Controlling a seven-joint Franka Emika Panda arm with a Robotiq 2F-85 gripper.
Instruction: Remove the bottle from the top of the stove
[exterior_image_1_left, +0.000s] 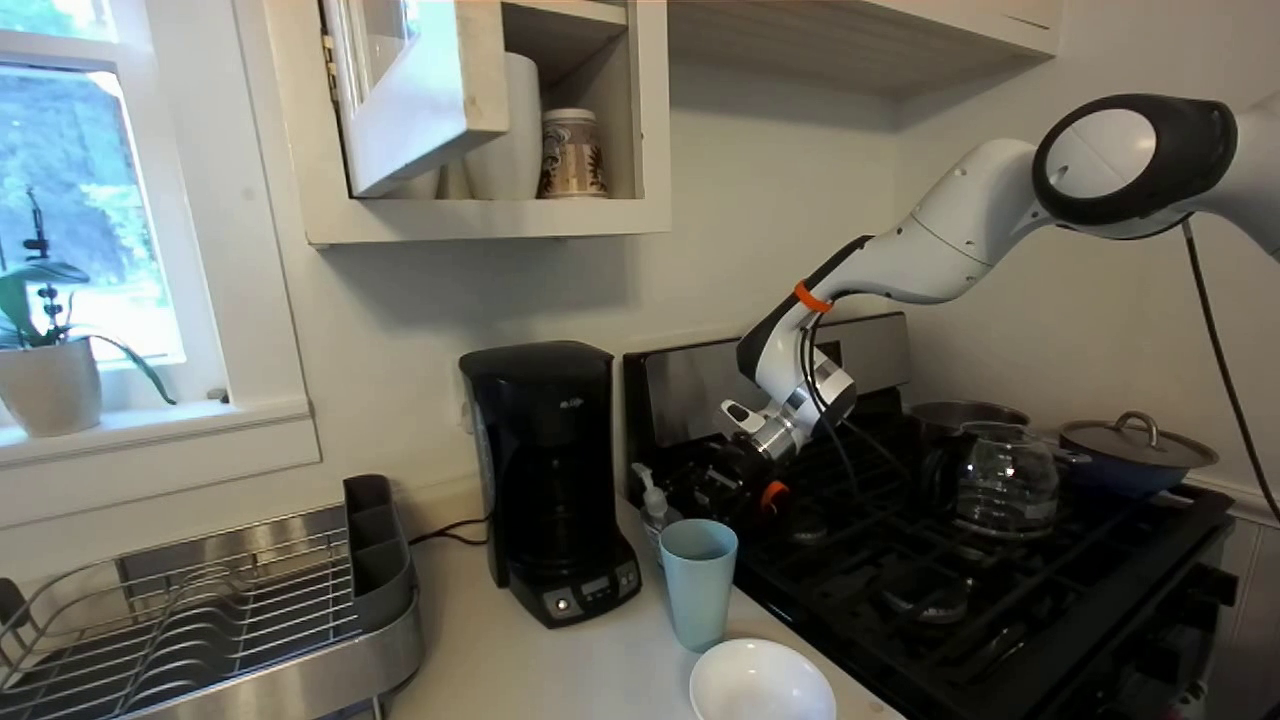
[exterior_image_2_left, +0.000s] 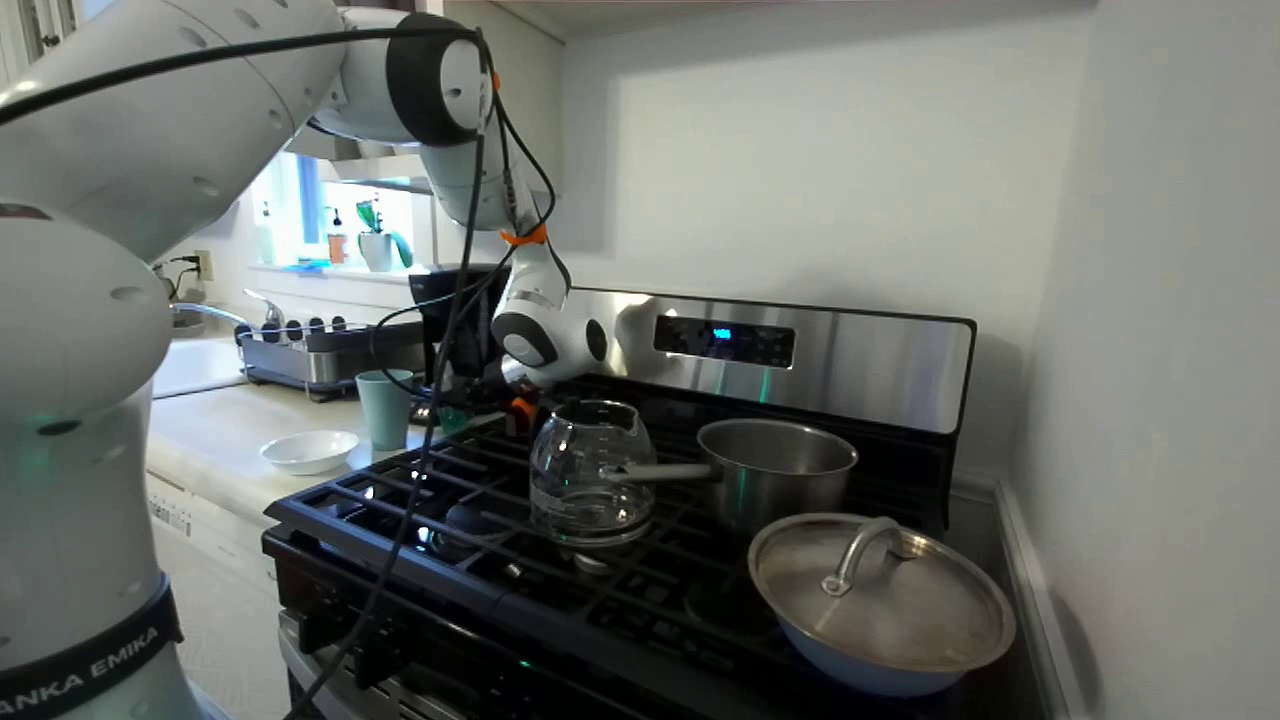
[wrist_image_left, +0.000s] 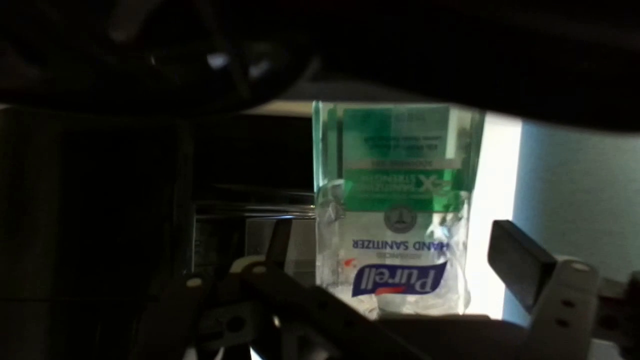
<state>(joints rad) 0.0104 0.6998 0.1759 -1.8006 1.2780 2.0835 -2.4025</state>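
Observation:
The bottle (exterior_image_1_left: 657, 512) is a clear, greenish hand sanitizer bottle with a pump top. It stands upright behind the light blue cup, by the counter's edge beside the stove (exterior_image_1_left: 700, 385). In an exterior view only a green bit of the bottle (exterior_image_2_left: 453, 418) shows. My gripper (exterior_image_1_left: 712, 487) is low over the stove's left back corner, right by the bottle. In the wrist view, upside down, the gripper (wrist_image_left: 399, 254) is open, with the bottle (wrist_image_left: 395, 200) between its fingers in the picture and gaps on both sides. The stove's steel back panel (exterior_image_2_left: 880, 370) shows its display.
A light blue cup (exterior_image_1_left: 698, 585) and a white bowl (exterior_image_1_left: 762, 685) stand close in front. A black coffee maker (exterior_image_1_left: 545, 480) is left of the bottle. A glass kettle (exterior_image_2_left: 590, 480), a steel pot (exterior_image_2_left: 790, 485) and a lidded blue pan (exterior_image_2_left: 880, 660) stand on the stove.

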